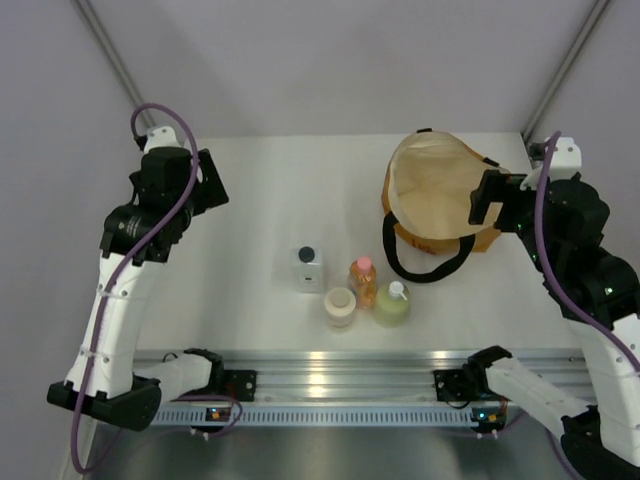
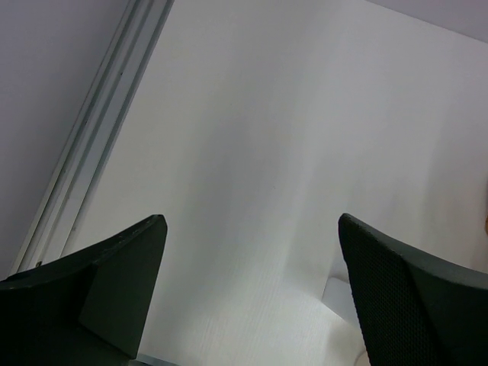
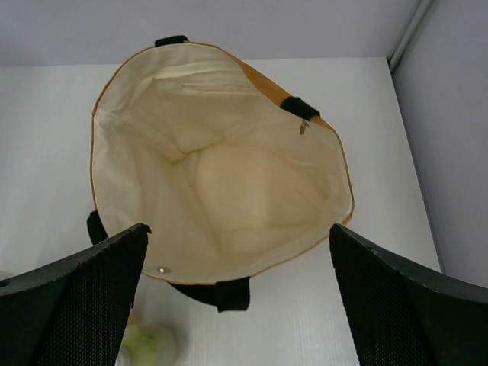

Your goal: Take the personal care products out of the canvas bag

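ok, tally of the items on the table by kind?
Bottles: 3 (black-capped white bottle, pink-capped orange bottle, white-capped yellow-green bottle)
Jars: 1 (cream jar)
Bags: 1 (canvas bag)
Total: 5

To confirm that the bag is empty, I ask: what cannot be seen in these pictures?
Top view: right side of the bag, behind the right gripper.
Right wrist view: the green bottle, cut by the bottom edge.
Top view: any label on the white bottle, too small.
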Action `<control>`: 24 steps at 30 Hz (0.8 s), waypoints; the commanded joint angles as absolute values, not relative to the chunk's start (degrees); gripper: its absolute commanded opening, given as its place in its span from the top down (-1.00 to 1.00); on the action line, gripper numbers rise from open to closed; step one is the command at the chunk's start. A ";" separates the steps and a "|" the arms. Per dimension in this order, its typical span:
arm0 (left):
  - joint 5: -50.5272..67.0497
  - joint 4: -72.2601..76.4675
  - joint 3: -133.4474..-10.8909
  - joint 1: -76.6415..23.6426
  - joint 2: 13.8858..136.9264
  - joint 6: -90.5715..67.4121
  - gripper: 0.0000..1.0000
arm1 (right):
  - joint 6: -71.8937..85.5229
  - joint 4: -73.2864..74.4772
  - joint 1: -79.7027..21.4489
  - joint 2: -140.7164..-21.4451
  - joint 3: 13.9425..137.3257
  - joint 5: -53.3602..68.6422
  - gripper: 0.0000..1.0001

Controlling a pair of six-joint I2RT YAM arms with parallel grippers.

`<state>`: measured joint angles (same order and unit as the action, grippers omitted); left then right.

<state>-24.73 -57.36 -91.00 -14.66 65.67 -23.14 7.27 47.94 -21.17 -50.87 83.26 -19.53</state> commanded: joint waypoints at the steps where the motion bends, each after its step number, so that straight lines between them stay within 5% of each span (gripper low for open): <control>1: -28.47 -58.36 -90.62 -16.08 63.72 -21.97 -0.97 | 8.26 55.89 -19.95 -47.64 83.15 -23.20 -0.99; 24: -29.00 -60.47 -77.08 -16.52 53.62 -28.91 -0.96 | 11.08 64.86 -20.04 -30.94 74.88 -22.76 -0.99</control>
<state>-28.16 -59.88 -78.13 -16.34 54.22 -27.20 10.68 63.46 -20.84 -32.05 75.05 -21.41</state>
